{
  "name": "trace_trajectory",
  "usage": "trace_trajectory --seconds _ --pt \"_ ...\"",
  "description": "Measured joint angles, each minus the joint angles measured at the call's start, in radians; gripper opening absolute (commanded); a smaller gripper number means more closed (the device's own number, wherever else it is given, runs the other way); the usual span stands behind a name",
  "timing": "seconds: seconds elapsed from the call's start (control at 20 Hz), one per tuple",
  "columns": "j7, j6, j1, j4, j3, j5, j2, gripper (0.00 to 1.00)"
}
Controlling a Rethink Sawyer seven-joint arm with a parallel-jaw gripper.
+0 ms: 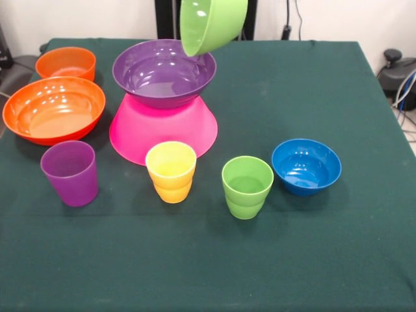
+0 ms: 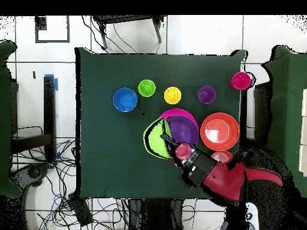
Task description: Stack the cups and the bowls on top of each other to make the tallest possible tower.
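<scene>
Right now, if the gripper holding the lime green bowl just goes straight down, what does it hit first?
Most likely the purple bowl on the inverted pink bowl. The lime green bowl in the gripper hangs tilted over its right rim, though depth is uncertain; it may be partly off-centre.

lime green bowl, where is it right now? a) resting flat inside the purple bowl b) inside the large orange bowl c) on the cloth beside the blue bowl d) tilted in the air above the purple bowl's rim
d: the lime green bowl hangs tilted, its opening turned sideways, above the right rim of the purple bowl, which sits upright on the inverted pink bowl; it is not seated in it.
</scene>
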Motion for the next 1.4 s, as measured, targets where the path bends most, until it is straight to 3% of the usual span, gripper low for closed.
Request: trace_trajectory --seconds 0.35,0.7,1.4 --pt "0.070 -0.082 -0.002 -0.063 0.000 -0.045 -0.012 0.00" --pt "0.158 -0.156 -0.022 -0.133 0.001 -0.064 0.024 0.00" --pt "0.209 -0.286 -0.030 -0.229 0.001 -0.116 0.213 0.00"
